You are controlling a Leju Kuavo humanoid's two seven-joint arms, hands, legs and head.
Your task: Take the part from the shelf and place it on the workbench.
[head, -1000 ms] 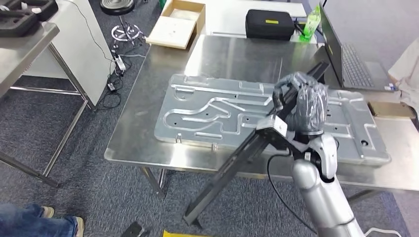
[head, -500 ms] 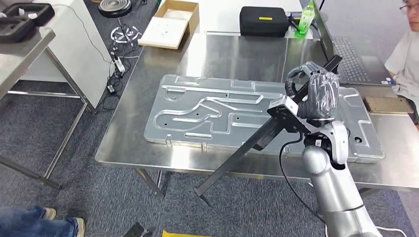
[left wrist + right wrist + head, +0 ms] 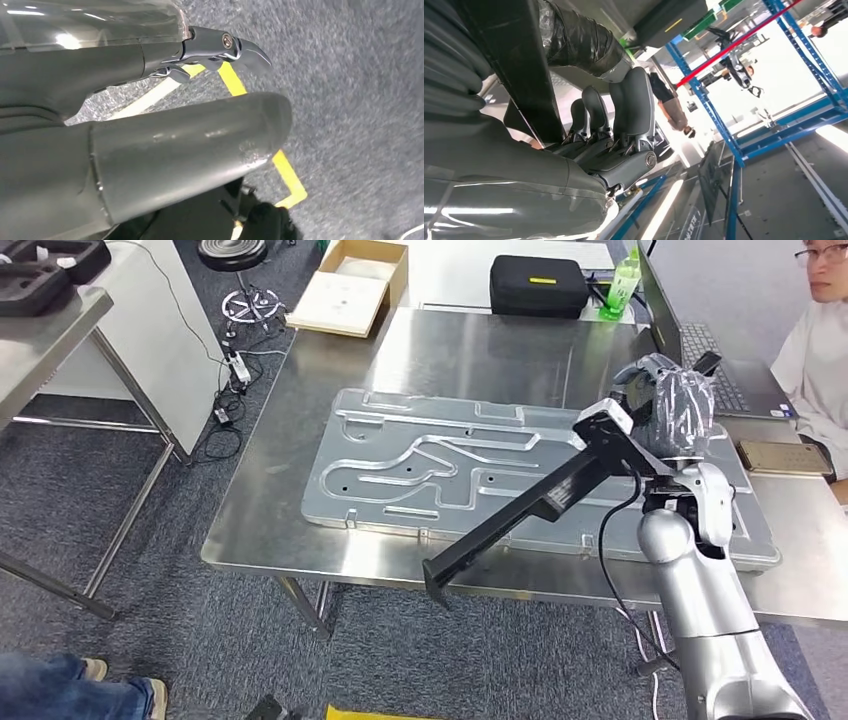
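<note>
Head view shows you the right hand [image 3: 668,412] wrapped around the long black part [image 3: 545,502], tilted above the workbench [image 3: 300,500]; no writing is readable, and the left hand [image 3: 150,115] hangs empty, fingers apart.

The right arm [image 3: 700,620], at the lower right of the head view, is glossy silver, built of rounded segments, with a black cable [image 3: 612,550] looping beside it. At its top, the right hand [image 3: 672,410] is dark grey under crinkled clear plastic wrap. In the right wrist view its fingers [image 3: 634,120] are smooth dark grey with a round screw at one pivot. The left hand [image 3: 150,125], across the left wrist view, has a thick grey thumb and a metallic fingertip [image 3: 235,47] with a screw.
</note>
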